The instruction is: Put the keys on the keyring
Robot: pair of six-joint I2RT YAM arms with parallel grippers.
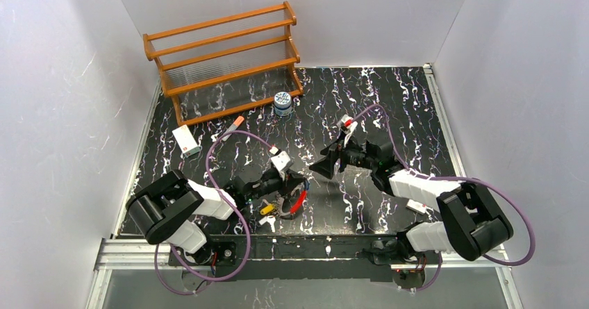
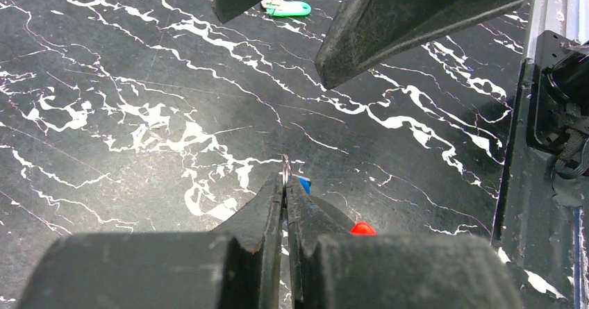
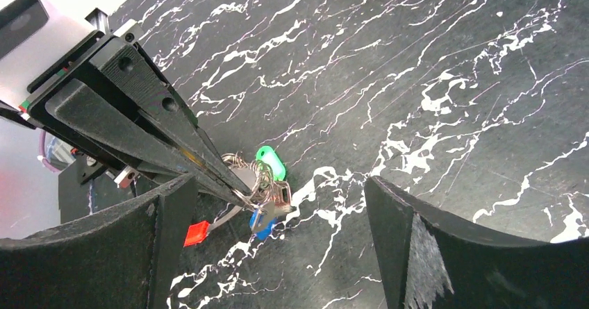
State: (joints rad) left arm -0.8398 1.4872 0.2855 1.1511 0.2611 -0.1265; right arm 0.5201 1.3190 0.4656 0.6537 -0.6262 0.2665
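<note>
**A:** Any containers on your table (image 1: 389,114)?

**B:** One. The patterned jar (image 1: 283,103) stands upright by the foot of the wooden rack (image 1: 222,52). You cannot see inside it.

**A:** And the keyring?

**B:** Your left gripper (image 2: 285,184) has its fingers pressed together on the keyring (image 2: 285,164), near the front edge. The thin wire stands on edge and rises upright from the fingertips.

**A:** The keys?

**B:** A blue key (image 3: 260,222) hangs bunched at the ring, and a yellow key (image 1: 267,210) lies just beside it. The green key (image 2: 288,8) lies flat, long axis left-right in your left wrist view, head to the right. Whether it is on the ring, you cannot tell. Your right gripper (image 1: 325,164) faces the bunch, fingers spread wide, holding nothing.
</note>
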